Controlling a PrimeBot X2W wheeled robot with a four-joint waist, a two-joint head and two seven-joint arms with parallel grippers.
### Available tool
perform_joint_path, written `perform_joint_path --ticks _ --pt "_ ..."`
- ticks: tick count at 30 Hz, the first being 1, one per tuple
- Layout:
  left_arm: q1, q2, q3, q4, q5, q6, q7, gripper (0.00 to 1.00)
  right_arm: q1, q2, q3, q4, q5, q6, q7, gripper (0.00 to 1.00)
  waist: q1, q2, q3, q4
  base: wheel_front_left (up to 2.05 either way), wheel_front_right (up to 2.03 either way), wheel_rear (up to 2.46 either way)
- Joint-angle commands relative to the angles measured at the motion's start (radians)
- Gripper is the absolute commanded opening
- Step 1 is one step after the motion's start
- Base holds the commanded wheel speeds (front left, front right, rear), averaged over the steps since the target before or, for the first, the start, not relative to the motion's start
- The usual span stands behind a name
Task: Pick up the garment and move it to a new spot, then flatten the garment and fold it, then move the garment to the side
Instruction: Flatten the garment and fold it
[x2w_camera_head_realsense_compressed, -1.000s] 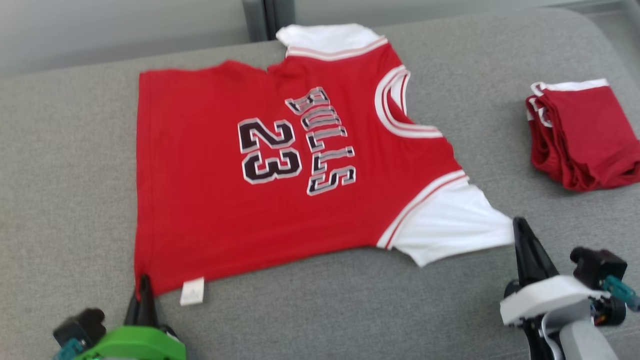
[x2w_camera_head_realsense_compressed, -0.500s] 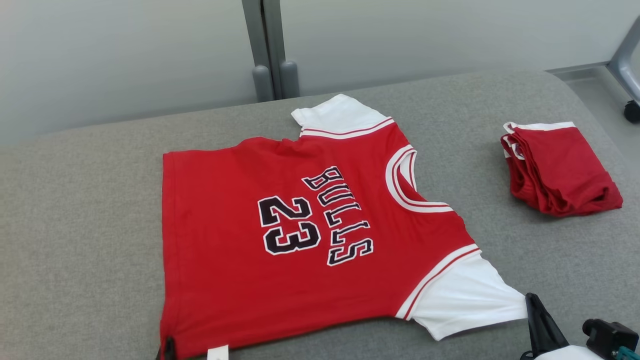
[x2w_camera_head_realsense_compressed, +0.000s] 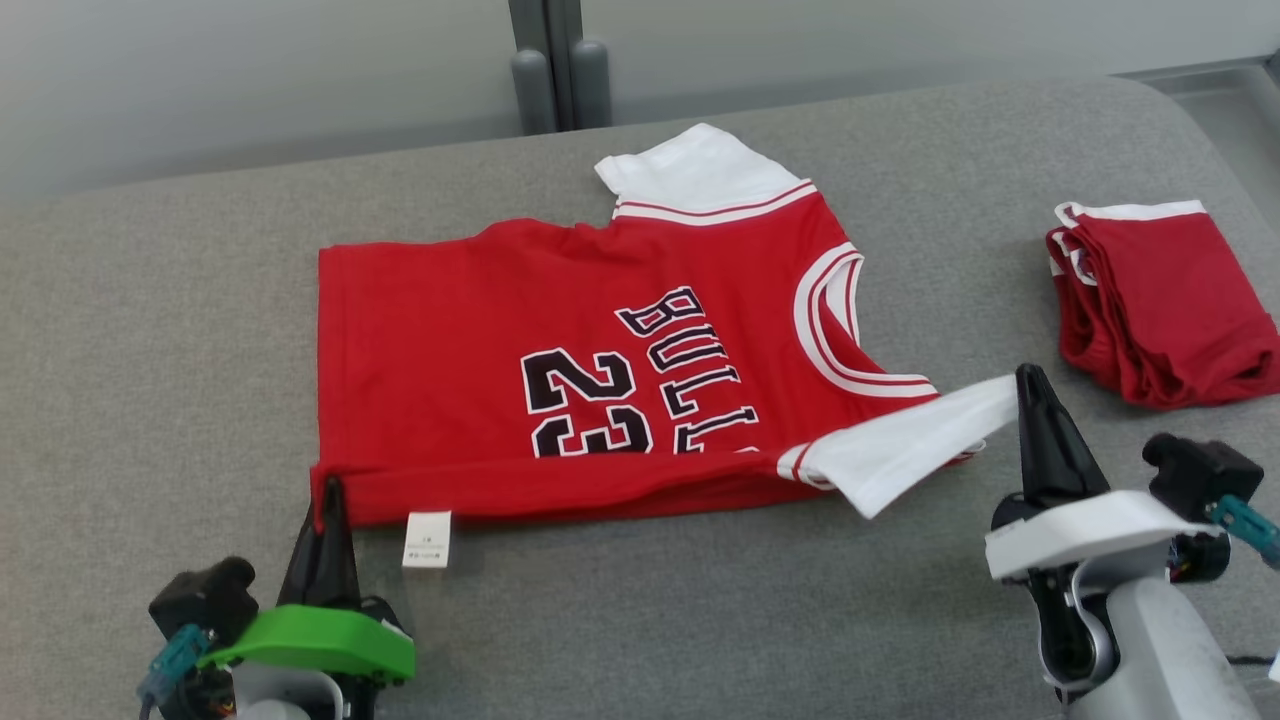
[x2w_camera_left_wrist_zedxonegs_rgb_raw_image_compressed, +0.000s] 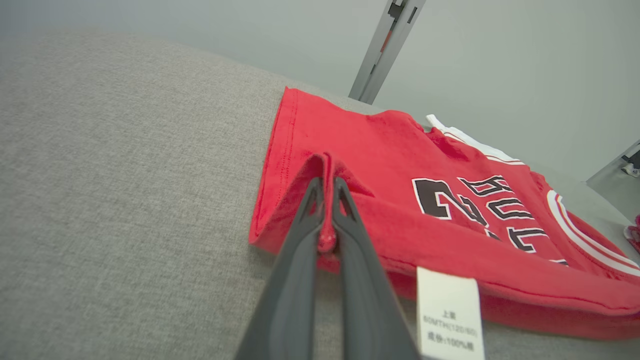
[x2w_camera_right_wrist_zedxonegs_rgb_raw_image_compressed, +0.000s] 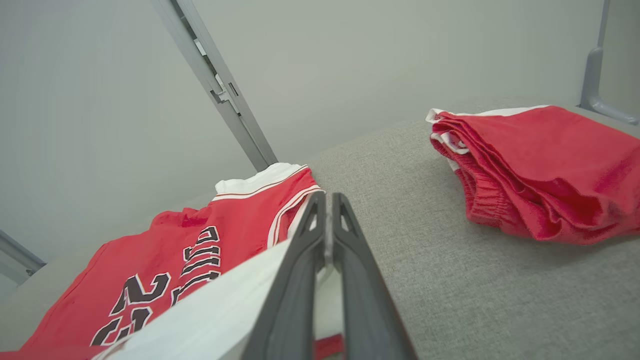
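Observation:
The garment (x2w_camera_head_realsense_compressed: 480, 330) is a red jersey with white sleeves and black "BULLS 23" lettering, spread on the grey padded table (x2w_camera_head_realsense_compressed: 150, 330). Its near edge is lifted and rolled a little way over the body. My left gripper (x2w_camera_head_realsense_compressed: 328, 492) is shut on the near hem corner; the left wrist view shows red cloth (x2w_camera_left_wrist_zedxonegs_rgb_raw_image_compressed: 327, 240) pinched between its fingers. Over on the right, my right gripper (x2w_camera_head_realsense_compressed: 1025, 378) is shut on the near white sleeve (x2w_camera_head_realsense_compressed: 905, 445), raised off the table, and the right wrist view has that sleeve (x2w_camera_right_wrist_zedxonegs_rgb_raw_image_compressed: 225, 310) at the fingers. A white care label (x2w_camera_head_realsense_compressed: 426, 539) hangs from the lifted hem.
A folded red and white garment (x2w_camera_head_realsense_compressed: 1165, 300) lies at the table's right side, seen too in the right wrist view (x2w_camera_right_wrist_zedxonegs_rgb_raw_image_compressed: 540, 170). A grey post (x2w_camera_head_realsense_compressed: 555, 60) stands behind the table against a pale wall. Bare grey surface lies to the left and near side.
Both grippers have lifted the near hem corner and near sleeve and carried them away from me, so the near edge now folds over the jersey. The head camera has also shifted.

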Motion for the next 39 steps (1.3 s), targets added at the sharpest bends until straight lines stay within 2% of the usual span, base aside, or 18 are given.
perform_joint_path --ticks 1,9,18,19,20,21,22,23,31,39 --pt "-0.042 0.013 -0.003 0.011 -0.002 0.003 -0.003 0.00 -0.044 -0.005 0.000 0.019 -0.015 -0.002 -0.005 0.00 0.0001 -0.0001 0.051 0.011 0.00 0.00 0.00" --pt "-0.178 0.038 -0.011 0.077 -0.024 0.003 -0.003 0.00 -0.245 -0.005 -0.002 0.128 -0.063 -0.002 -0.005 0.00 0.0001 -0.0001 0.137 0.026 0.00 0.00 0.00" --pt "-0.290 0.061 -0.024 0.132 -0.031 0.003 -0.003 0.00 -0.381 -0.005 -0.021 0.214 -0.122 -0.002 -0.004 0.00 0.0001 -0.0001 0.207 0.040 0.00 0.00 0.00" --pt "-0.299 0.062 -0.026 0.137 -0.031 0.003 -0.003 0.02 -0.390 -0.005 -0.022 0.220 -0.125 -0.002 -0.004 0.00 0.0001 -0.0001 0.213 0.041 0.00 0.00 0.00" --pt "-0.305 0.062 -0.025 0.141 -0.031 0.002 -0.003 0.26 -0.397 -0.005 -0.021 0.226 -0.130 -0.002 -0.004 0.00 0.0001 -0.0001 0.216 0.042 0.00 0.00 0.00" --pt "-0.310 0.061 -0.021 0.143 -0.032 0.002 -0.003 1.00 -0.403 -0.005 -0.018 0.230 -0.136 -0.002 -0.004 0.05 0.0001 -0.0001 0.219 0.042 0.00 0.00 0.00" --pt "-0.313 0.059 -0.019 0.146 -0.032 0.002 -0.003 1.00 -0.406 -0.005 -0.016 0.231 -0.140 -0.002 -0.004 0.42 0.0001 -0.0001 0.221 0.042 0.00 0.00 0.00" --pt "-0.316 0.057 -0.016 0.145 -0.031 0.002 -0.003 1.00 -0.408 -0.005 -0.017 0.228 -0.143 -0.002 -0.004 1.00 0.0001 -0.0001 0.222 0.043 0.00 0.00 0.00" --pt "-0.221 0.030 0.017 0.065 -0.018 0.002 -0.003 1.00 -0.314 -0.005 -0.046 0.128 -0.188 -0.002 -0.004 1.00 0.0001 -0.0001 0.212 0.046 0.00 0.00 0.00" --pt "-0.156 0.031 0.000 0.094 0.009 0.002 -0.003 1.00 -0.189 -0.004 -0.030 0.107 -0.228 -0.002 -0.003 1.00 0.0001 -0.0001 0.203 0.041 0.00 0.00 0.00"
